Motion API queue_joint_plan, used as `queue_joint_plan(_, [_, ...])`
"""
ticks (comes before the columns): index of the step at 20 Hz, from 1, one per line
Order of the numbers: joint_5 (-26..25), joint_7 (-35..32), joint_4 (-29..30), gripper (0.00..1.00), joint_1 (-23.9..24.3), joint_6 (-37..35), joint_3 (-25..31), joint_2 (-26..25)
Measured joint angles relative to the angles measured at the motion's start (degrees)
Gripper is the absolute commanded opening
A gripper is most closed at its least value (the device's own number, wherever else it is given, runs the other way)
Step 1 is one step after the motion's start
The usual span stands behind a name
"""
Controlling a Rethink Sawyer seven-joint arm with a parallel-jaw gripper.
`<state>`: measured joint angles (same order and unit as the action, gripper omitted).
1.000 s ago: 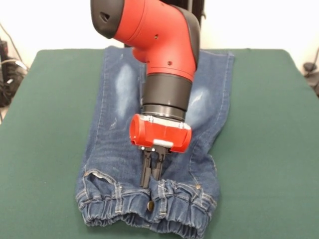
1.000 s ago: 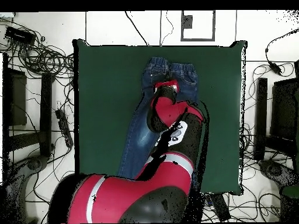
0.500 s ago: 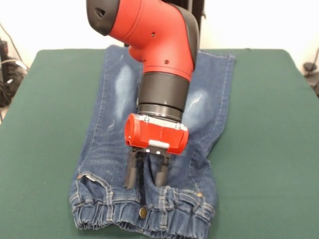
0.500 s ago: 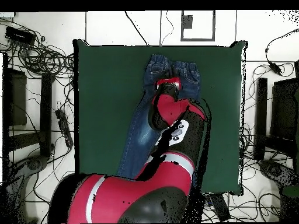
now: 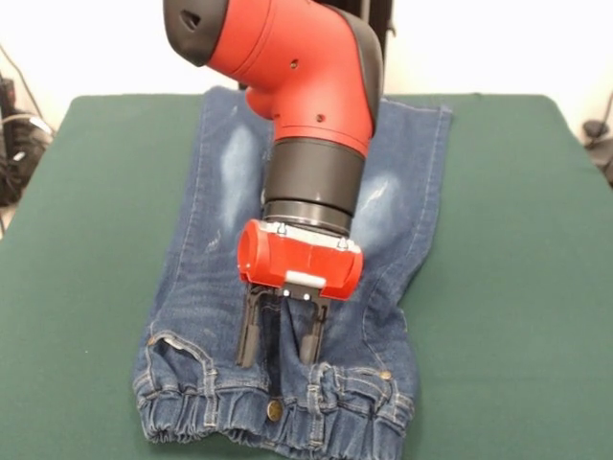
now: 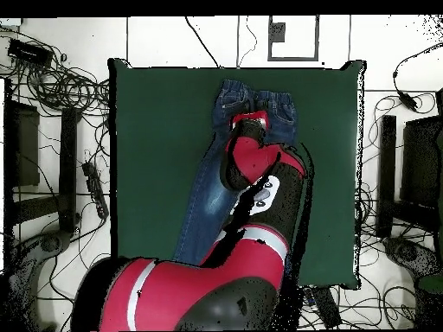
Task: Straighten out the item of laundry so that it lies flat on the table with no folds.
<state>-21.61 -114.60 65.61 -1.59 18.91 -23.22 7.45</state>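
Denim: small blue jeans [image 5: 316,259] lie lengthwise on your dark green felt table [image 5: 517,287], waistband gathered. Black two-fingered gripper [image 5: 281,347] stands spread just above the waistband, likely placed to flatten bunching.

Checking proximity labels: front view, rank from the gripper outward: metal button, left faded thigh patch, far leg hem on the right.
1. Metal button on the blue denim jeans, just below the open gripper.
2. Faded whitish thigh patch, up-left.
3. Leg hem, top right at the dark green table edge.

Faded denim jeans [image 5: 220,287] on matt felt-like table [image 5: 508,268]; glossy plastic pincer [image 5: 280,355].
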Motion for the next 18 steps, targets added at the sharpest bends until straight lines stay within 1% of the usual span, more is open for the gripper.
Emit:
queue_joint_plan(1, [-0.17,0.0,0.01,1.0,0.06,0.0,0.09,0.08])
queue_joint_plan(4, [-3.37,0.0,0.77,1.0,1.7,-1.29,3.15,2.16])
queue_joint_plan(5, [-5.57,0.0,1.73,1.0,3.34,-2.73,5.98,4.06])
queue_joint_plan(6, [-6.7,0.0,2.5,1.0,4.62,-3.87,8.0,5.37])
queue_joint_plan(8, [-9.44,0.0,5.56,1.0,9.62,-8.18,14.94,9.79])
queue_joint_plan(11, [-10.51,0.0,9.17,1.0,15.27,-12.88,21.76,14.02])
queue_joint_plan(12, [-10.52,0.0,11.6,1.0,19.11,-16.07,26.0,16.61])
queue_joint_plan(13, [-10.34,0.0,15.04,1.0,24.58,-20.3,31.64,20.06])
queue_joint_plan(14, [-10.27,0.0,15.67,1.0,25.65,-21.23,32.73,20.7])
queue_joint_plan(17, [-9.37,0.01,18.89,1.0,31.19,-25.97,38.22,23.78])
queue_joint_plan(18, [-8.25,0.02,21.19,1.0,35.42,-30.59,42.49,25.96])
